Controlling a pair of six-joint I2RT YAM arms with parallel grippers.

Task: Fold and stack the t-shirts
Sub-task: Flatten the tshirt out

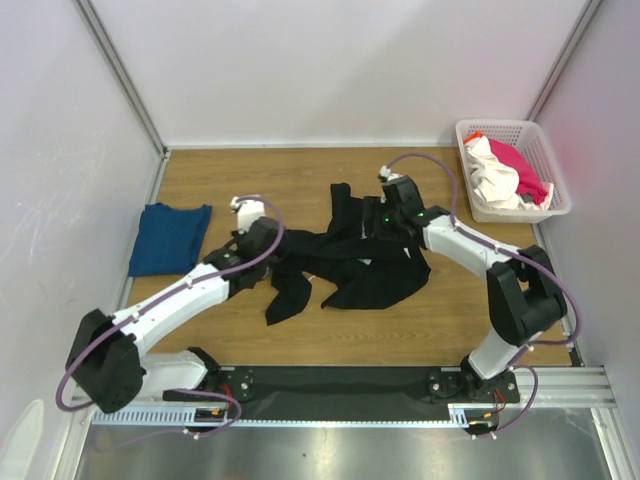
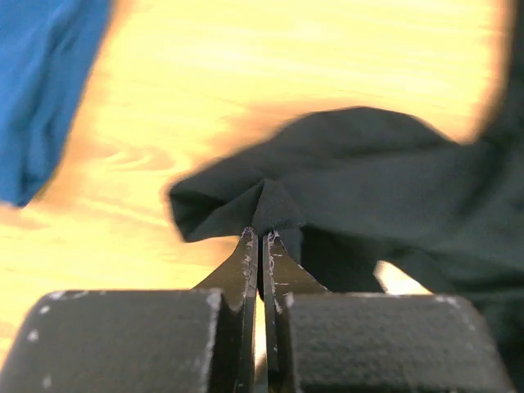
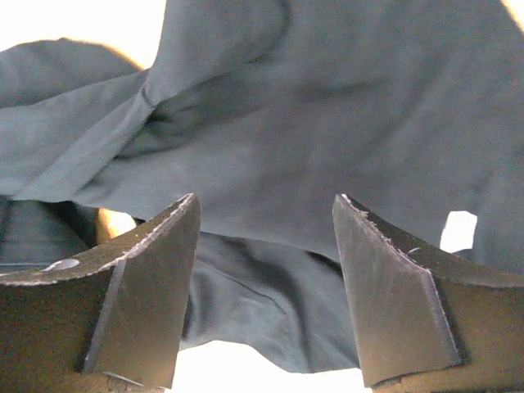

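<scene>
Pinching the black shirt (image 2: 368,164) edge, left fingers (image 2: 244,266) adjoin open tabletop (image 2: 286,57).

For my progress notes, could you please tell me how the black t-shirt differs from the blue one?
The black t-shirt lies crumpled mid-table; the blue t-shirt lies folded flat at the left. The left gripper pinches the black t-shirt; nothing touches the blue t-shirt. Both rest on the table.

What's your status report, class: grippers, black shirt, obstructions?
Left gripper shut on a pinch of the black t-shirt. Right gripper open over the same shirt. Shirt crumpled, unfolded. Blue t-shirt lies apart; nothing blocking.
</scene>
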